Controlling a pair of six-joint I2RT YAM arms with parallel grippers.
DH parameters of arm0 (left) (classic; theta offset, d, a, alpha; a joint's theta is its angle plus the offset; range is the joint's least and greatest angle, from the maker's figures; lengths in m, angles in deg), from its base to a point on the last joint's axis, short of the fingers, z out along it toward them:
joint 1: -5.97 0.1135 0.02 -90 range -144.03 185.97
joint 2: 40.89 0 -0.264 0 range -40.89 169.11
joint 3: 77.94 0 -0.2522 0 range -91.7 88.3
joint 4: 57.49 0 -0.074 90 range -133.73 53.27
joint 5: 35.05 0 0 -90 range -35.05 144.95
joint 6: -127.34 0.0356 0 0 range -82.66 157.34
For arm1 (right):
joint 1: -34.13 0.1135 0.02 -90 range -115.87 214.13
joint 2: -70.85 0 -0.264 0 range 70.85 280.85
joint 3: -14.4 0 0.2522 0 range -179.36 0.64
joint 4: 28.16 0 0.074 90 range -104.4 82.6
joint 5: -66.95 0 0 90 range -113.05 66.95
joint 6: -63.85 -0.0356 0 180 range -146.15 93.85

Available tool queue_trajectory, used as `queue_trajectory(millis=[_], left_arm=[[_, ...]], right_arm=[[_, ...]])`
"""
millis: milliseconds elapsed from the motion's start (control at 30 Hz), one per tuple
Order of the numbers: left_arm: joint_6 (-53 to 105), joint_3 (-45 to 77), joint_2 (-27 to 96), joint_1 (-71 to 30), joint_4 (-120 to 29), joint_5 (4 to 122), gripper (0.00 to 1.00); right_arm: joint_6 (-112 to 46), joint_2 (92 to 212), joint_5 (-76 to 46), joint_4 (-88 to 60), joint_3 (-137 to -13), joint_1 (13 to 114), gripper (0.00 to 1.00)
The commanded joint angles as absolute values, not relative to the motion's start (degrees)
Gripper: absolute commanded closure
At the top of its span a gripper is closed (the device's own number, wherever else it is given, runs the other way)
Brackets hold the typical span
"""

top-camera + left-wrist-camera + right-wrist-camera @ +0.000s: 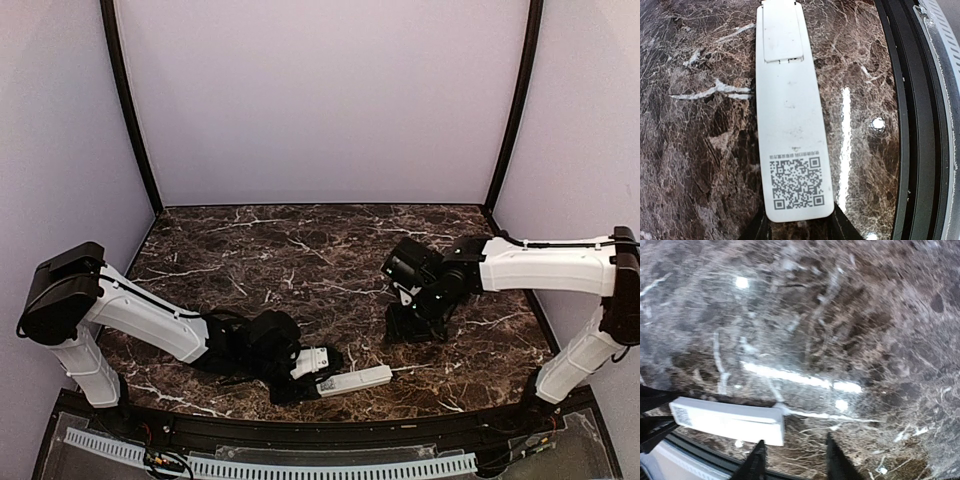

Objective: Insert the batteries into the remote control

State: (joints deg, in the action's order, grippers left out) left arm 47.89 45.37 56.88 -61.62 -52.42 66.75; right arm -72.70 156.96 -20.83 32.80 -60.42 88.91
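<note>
Remote control (pixel 355 381) lies flat, back up, close to the front edge of the marble worktop (pixel 300 250). From the left wrist we see the QR sticker (pixel 796 182) at its near end and the battery cover (pixel 782 32) at the far end, looking shut. The left fingers (pixel 754 231) flank the sticker end on both sides, clamped on it. Just to the right runs the black front rim (pixel 905 150). Further out, the right fingers (pixel 756 462) hang over the marble, well apart from the remote, tips spread with nothing between them.
</note>
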Motion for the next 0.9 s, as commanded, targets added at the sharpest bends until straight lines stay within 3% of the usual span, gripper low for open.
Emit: queue_trajectory(millis=[0, 33, 233, 867], left_arm=[[47.97, 45.68, 57.94, -61.62, -50.74, 67.52, 0.65], [47.95, 45.68, 57.96, -61.62, -50.76, 67.52, 0.65], [47.89, 45.46, 58.07, -61.57, -50.42, 67.44, 0.65], [48.07, 44.98, 58.34, -61.56, -49.90, 67.56, 0.65]], right_arm=[[-74.25, 160.19, -26.62, 40.86, -58.24, 88.38, 0.93], [-74.26, 160.92, -26.71, 40.91, -58.17, 88.43, 1.00], [-73.91, 165.66, -27.33, 40.45, -59.69, 91.52, 1.00], [-72.37, 163.10, -18.38, 32.09, -64.39, 95.94, 1.00]])
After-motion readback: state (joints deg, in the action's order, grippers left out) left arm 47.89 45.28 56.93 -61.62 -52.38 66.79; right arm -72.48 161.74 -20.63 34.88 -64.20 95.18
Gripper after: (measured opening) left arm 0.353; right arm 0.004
